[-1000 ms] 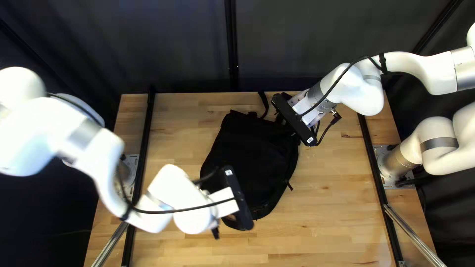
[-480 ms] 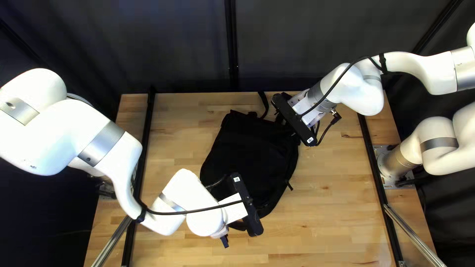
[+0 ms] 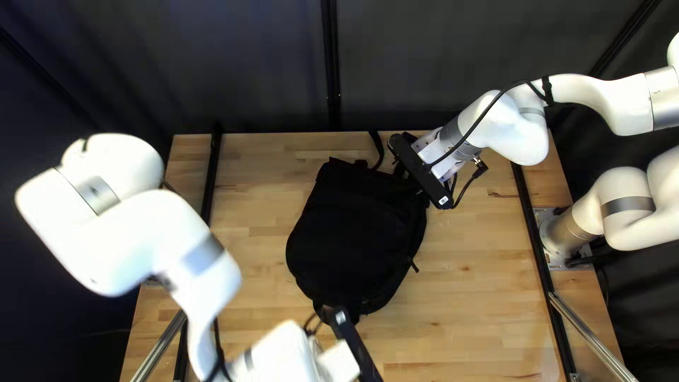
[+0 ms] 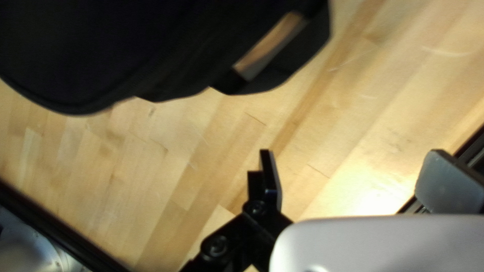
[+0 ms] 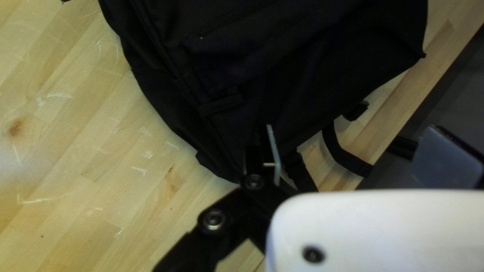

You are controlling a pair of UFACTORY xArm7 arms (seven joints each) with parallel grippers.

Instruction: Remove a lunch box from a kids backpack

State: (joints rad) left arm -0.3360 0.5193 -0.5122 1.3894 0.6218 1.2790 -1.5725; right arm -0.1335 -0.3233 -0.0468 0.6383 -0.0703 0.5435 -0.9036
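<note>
And here on the left, the white left arm [image 3: 180,226] bends over the black rail [image 3: 212,173] and reaches down to the near side of the worktop [image 3: 258,201]. Its left pincer [image 3: 357,346] hangs just off the near end of the bag, released, the two fingers [image 4: 269,176] standing wide apart with bare wood showing beneath them. Moving across, there's the star of the show, the black backpack [image 3: 353,233], lying flat in the middle of the worktop, its rounded end towards the near side; a loop [image 4: 302,48] sticks out at that end, with a pale strip showing through it. Up at the far end, a thin black strap [image 3: 378,147] curls out to the worktop's edge. Right beside that, the right pincer [image 3: 422,172] leans in at the bag's far right corner, also released, fingers [image 5: 275,151] well parted, one of them over the cloth; whether it touches, I can't tell. And at the far right, the white right arm [image 3: 601,99] stretches in above its base [image 3: 562,237], a black cable [image 3: 488,110] looping along it.
</note>
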